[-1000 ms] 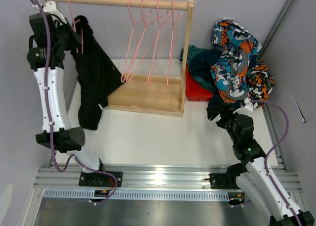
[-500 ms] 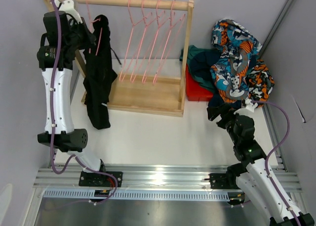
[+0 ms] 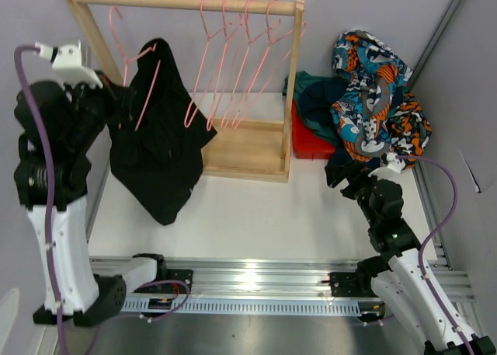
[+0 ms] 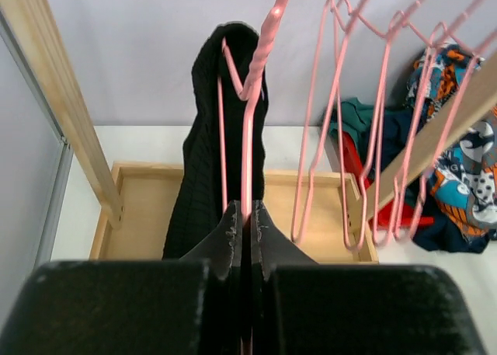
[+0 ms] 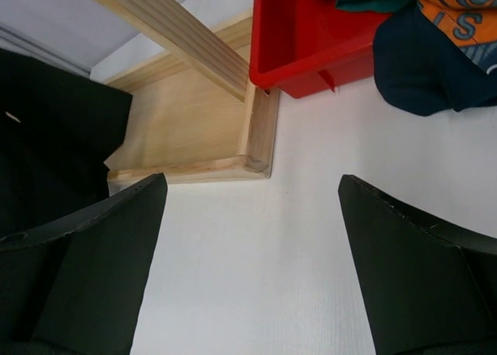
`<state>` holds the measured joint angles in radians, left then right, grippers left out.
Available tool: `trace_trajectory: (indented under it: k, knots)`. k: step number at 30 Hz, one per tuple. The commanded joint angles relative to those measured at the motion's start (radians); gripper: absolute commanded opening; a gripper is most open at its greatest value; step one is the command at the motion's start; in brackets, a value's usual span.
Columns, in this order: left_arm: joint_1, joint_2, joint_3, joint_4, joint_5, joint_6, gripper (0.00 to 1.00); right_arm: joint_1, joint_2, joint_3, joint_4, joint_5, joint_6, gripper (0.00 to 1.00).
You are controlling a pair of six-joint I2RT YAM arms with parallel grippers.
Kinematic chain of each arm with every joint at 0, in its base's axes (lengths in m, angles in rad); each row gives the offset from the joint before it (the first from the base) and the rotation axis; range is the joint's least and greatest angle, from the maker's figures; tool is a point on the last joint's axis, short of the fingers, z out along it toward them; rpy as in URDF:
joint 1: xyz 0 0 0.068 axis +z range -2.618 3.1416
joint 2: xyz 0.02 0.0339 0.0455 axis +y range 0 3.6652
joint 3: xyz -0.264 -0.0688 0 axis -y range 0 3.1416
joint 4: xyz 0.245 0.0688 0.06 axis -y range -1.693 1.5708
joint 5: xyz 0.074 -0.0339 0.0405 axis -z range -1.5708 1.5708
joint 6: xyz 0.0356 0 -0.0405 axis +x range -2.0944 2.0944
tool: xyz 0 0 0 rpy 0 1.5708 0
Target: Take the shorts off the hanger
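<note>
My left gripper (image 3: 118, 91) is shut on the lower wire of a pink hanger (image 3: 140, 56). The plain black shorts (image 3: 155, 137) are draped over it. The hanger's hook looks clear of the wooden rail (image 3: 186, 1), held in front of the rack's left end. In the left wrist view, the fingers (image 4: 247, 215) pinch the hanger (image 4: 250, 130), with the black shorts (image 4: 210, 161) behind. My right gripper (image 3: 353, 180) is open and empty, low over the table (image 5: 252, 269). The patterned (image 3: 361, 83), black-orange (image 3: 405, 126), teal (image 3: 309, 81) and navy (image 3: 320, 110) shorts lie piled at the right.
Several empty pink hangers (image 3: 237, 56) hang on the rail over the rack's wooden base (image 3: 241, 149). A red bin (image 3: 311, 144) sits under the pile, beside the rack's right post (image 3: 293, 75). Metal rails run along the near edge (image 3: 248, 277).
My left arm has swung up and toward the near side, carrying the hanger and black shorts away from the rail's left end. The shorts now hang wider. The right arm has not moved.
</note>
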<state>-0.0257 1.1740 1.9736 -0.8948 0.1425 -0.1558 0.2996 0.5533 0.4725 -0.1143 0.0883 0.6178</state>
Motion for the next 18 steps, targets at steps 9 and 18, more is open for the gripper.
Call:
trace_trajectory:
  k: [9,18]
  knots:
    - [-0.023,-0.379,-0.58,0.053,0.261,0.047,0.0,0.007,0.02,0.13,0.176,-0.271,-0.13,0.99]
    - [-0.25,-0.468,-0.597,0.048,0.554,0.044,0.0,0.01,0.097,0.299,0.166,-0.441,-0.213,1.0]
